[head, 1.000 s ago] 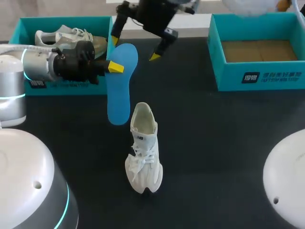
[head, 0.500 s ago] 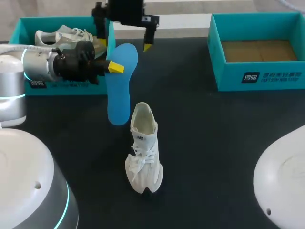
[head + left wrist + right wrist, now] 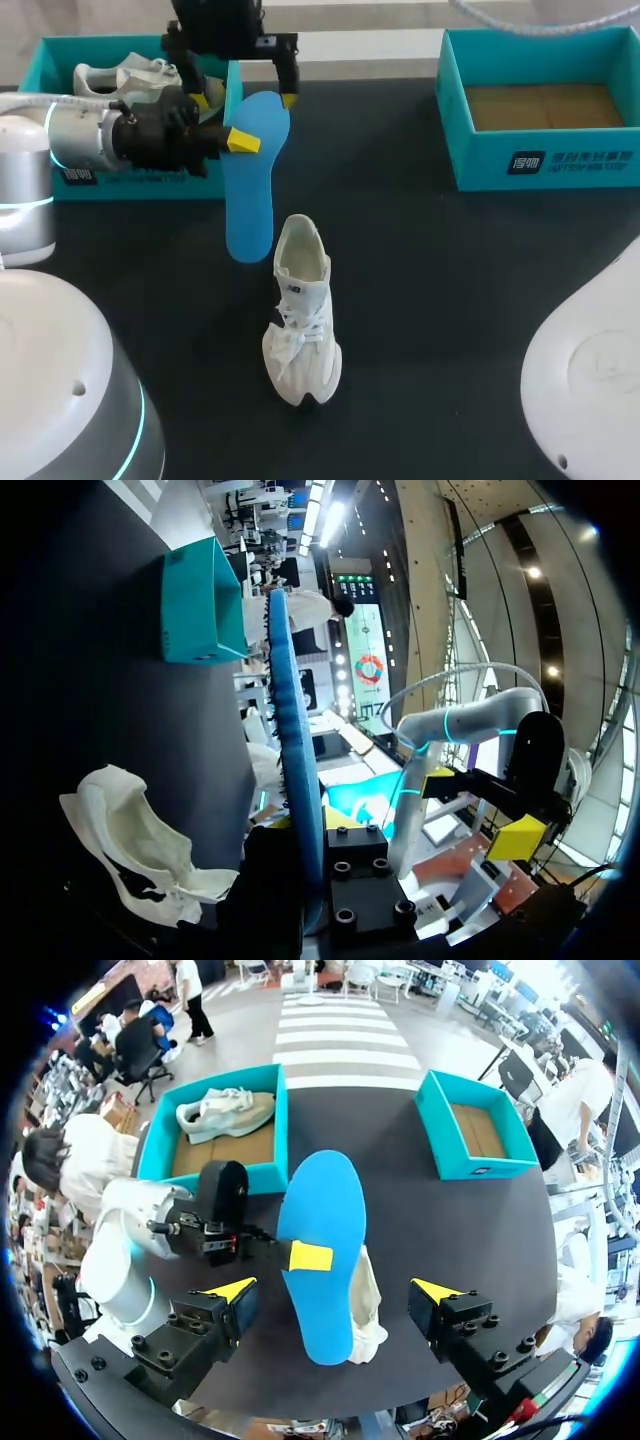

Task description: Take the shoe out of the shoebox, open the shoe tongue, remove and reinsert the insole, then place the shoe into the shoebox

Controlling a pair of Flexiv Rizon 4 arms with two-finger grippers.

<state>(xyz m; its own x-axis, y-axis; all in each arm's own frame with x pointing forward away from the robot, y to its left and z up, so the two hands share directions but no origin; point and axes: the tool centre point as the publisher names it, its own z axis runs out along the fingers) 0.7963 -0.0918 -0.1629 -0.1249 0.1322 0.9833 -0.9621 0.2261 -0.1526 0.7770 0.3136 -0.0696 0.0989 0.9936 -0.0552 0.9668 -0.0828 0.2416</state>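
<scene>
Black table (image 3: 450,300): insole (image 3: 250,190) pinched in left gripper (image 3: 238,140), near shoe (image 3: 300,320).

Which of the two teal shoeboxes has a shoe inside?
The left shoebox holds a pale shoe; the right shoebox shows only its bare cardboard floor.

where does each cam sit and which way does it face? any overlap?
Head: fixed above and behind, looking down on the table; shows left arm, left gripper shut on the blue insole, right gripper above it.
Left wrist: on that wrist, facing along its fingers; insole edge-on, white shoe beside.
Right wrist: held high, facing down; own open tips flank the insole.
Shared: insole and shoe, all three.
</scene>
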